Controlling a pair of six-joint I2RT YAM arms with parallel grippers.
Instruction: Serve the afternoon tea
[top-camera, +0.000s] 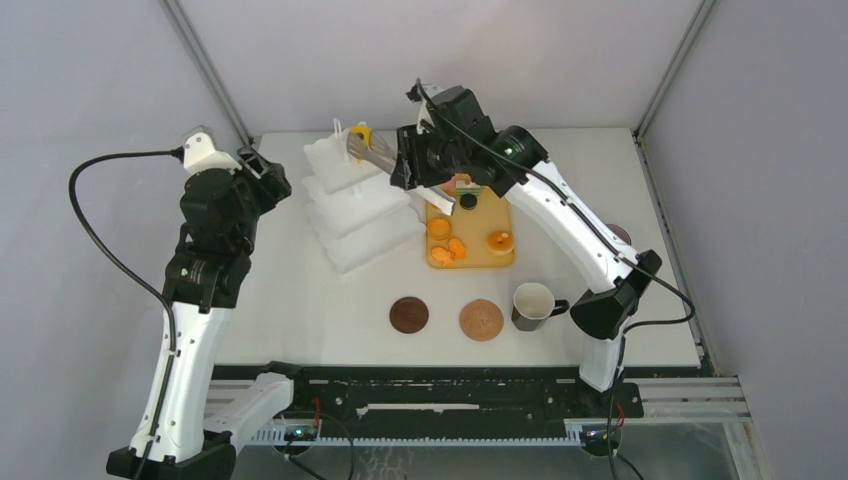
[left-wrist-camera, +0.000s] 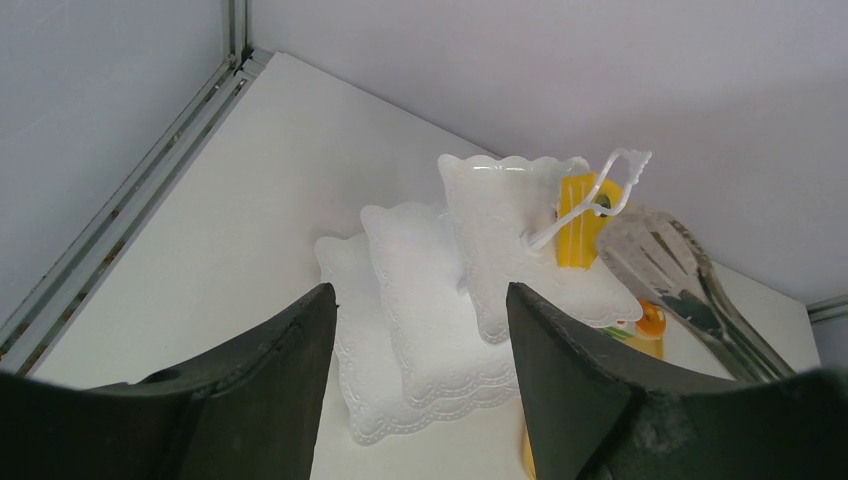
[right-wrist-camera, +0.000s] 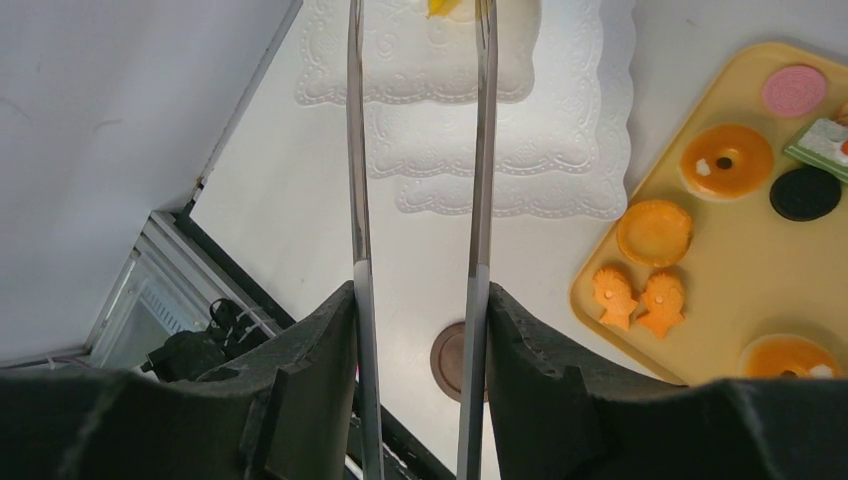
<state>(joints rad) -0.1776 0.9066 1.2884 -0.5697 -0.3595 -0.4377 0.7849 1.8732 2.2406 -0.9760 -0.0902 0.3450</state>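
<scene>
Right jaws pinching tongs (right-wrist-camera: 356, 150), tips at yellow wedge (left-wrist-camera: 575, 235) on tiered stand (top-camera: 365, 225) beside tray (right-wrist-camera: 740, 280); left jaws spread

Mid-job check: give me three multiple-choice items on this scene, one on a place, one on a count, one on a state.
1. On which tier of the white tiered stand is the yellow cake wedge? A bottom; B middle; C top.
2. How many round coasters show in the top view? A one; B three; C four.
3. The left pincer is: A open and empty; B shut on nothing; C shut on a pastry.

Answers:
1. C, the wedge stands on the smallest, highest tier, by the handle.
2. B, two dark and one lighter.
3. A, its fingers stand wide apart with nothing between them.
</scene>
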